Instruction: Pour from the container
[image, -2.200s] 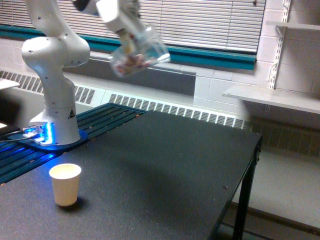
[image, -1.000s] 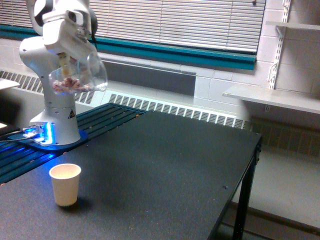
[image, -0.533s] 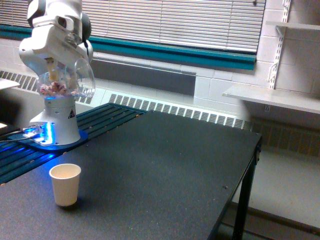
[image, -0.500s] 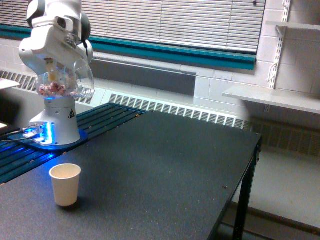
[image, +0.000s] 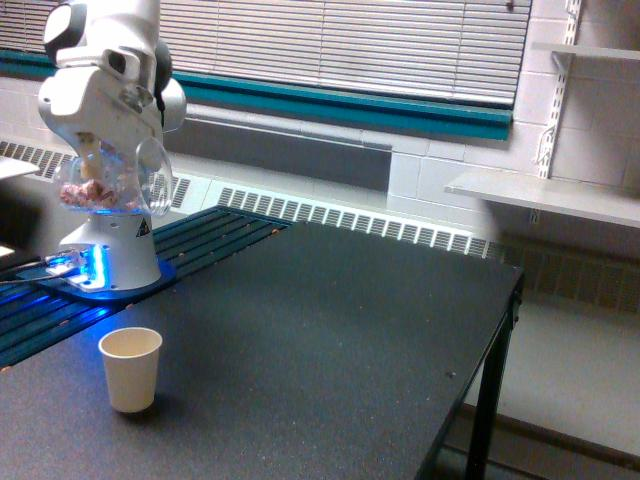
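Nearest, a small cream paper cup (image: 130, 368) stands upright on the black tabletop (image: 330, 350), no print readable. Behind and above it, the white gripper (image: 100, 160) is clamped on the clear plastic container (image: 108, 182) w/ reddish-pink candies inside, held in the air, tilted. Beyond, black warning triangle on arm base (image: 110, 250), text illegible.
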